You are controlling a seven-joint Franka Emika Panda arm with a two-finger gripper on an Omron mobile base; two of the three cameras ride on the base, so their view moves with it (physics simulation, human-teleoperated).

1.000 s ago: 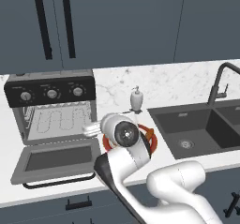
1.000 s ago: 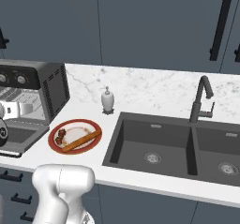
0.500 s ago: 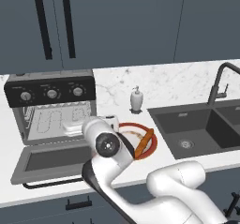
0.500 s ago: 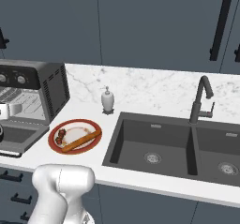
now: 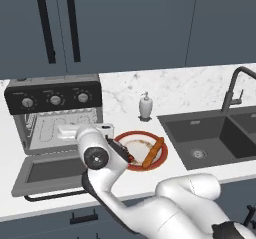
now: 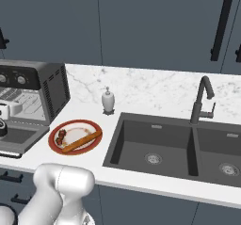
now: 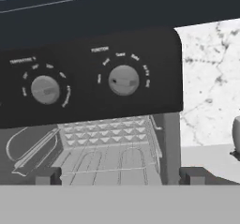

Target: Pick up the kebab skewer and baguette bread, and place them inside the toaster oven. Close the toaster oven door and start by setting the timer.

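- You have both foods yet to move: the kebab skewer [image 6: 61, 136] and the baguette bread [image 6: 82, 141] lie on the red-rimmed plate [image 6: 92, 126], skewer at its left edge, loaf slanting across the middle toward the right.
- That plate sits on the counter [image 6: 155, 90] just right of the toaster oven [image 5: 55, 116], with the soap bottle [image 5: 145, 106] behind it and the sink [image 6: 169, 148] farther right.
- The toaster oven door [image 5: 50, 173] hangs dropped open toward you, glass facing up, bar handle on the near edge.
- In the hand view, the wire rack [image 7: 108, 153] looks bare; no food is on it that you can make out.
- Your gripper [image 7: 119, 175] is released, jaws spread wide, nothing between the finger tips [image 7: 46, 176].
- The hand sits low in front of the oven's open mouth, looking at the knob panel; in the left base view its white body covers part of the opening.
- Two silver knobs [image 7: 123, 80] face the camera, untouched as far as you can judge.
- By my reading, none of the task is finished: skewer in, bread in, door up and timer set all remain.
- The open door is the one thing in your favour; loading can start at once.
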